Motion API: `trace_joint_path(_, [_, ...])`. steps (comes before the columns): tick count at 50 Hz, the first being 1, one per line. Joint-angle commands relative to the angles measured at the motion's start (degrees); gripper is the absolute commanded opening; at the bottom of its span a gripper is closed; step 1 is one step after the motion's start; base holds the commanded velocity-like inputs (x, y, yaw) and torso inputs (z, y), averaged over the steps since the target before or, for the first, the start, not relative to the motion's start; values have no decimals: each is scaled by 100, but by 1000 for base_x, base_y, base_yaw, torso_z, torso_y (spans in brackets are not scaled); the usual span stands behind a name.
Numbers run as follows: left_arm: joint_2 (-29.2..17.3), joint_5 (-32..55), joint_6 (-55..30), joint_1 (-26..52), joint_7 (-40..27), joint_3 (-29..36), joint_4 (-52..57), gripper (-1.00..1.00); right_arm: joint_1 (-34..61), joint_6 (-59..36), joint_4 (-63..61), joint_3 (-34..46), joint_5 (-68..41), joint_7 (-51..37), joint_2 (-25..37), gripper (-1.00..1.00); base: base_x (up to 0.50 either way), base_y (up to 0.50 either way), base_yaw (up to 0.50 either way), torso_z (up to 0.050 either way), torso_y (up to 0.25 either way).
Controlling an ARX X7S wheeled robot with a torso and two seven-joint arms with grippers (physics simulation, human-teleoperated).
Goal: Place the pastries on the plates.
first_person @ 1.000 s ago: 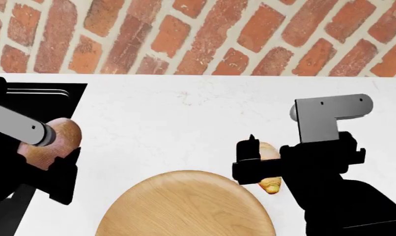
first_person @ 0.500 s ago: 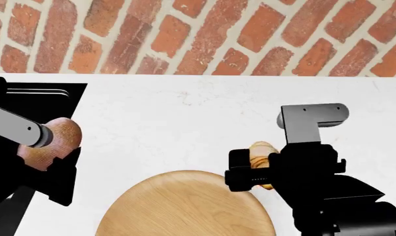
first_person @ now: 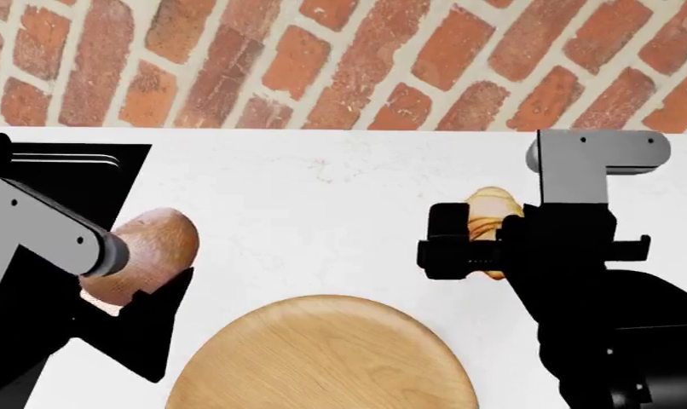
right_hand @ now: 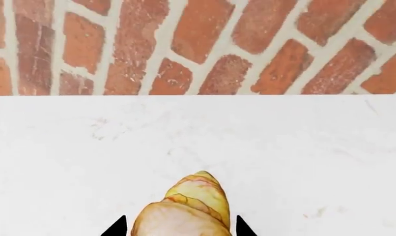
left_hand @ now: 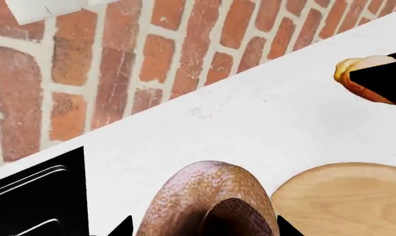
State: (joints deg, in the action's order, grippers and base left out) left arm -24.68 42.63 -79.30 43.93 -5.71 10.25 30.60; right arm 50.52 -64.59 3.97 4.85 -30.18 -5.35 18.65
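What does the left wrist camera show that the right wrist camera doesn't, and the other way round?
Only the left wrist view shows the brown speckled pastry held in the left gripper, part of the wooden plate, and a black fixture set into the counter. Only the right wrist view shows the ridged tip of the golden croissant up close, between the fingers of the right gripper. Both show the white counter, the brick wall, and that croissant, which the left wrist view sees only at its edge.
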Motion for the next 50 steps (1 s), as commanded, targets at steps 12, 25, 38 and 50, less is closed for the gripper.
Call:
trace_joint_path(12, [868,1626,-792,67,-819,712,916,-100,29,-859,-1349,-491,-542,-200,134,-100,0,0,0,0,0])
trace_joint_path(25, [1010,1664,-566,-84,-945,1090,852,-100,-173,-838,-1382,-491,-617,-210,91,-100,0,0,0,0,0])
trace_joint_path(38, [805,1431,-218,-172,-908,1501,611,-100,-289,-775,-1359,-514,-686,-204,45,-100,0,0,0,0,1])
trace_joint_path(50, [849,1775,-314,-139,-1047,1337,710,100,-398,-709,-1327,-476,-685,-196,78,-100,0,0,0,0,1])
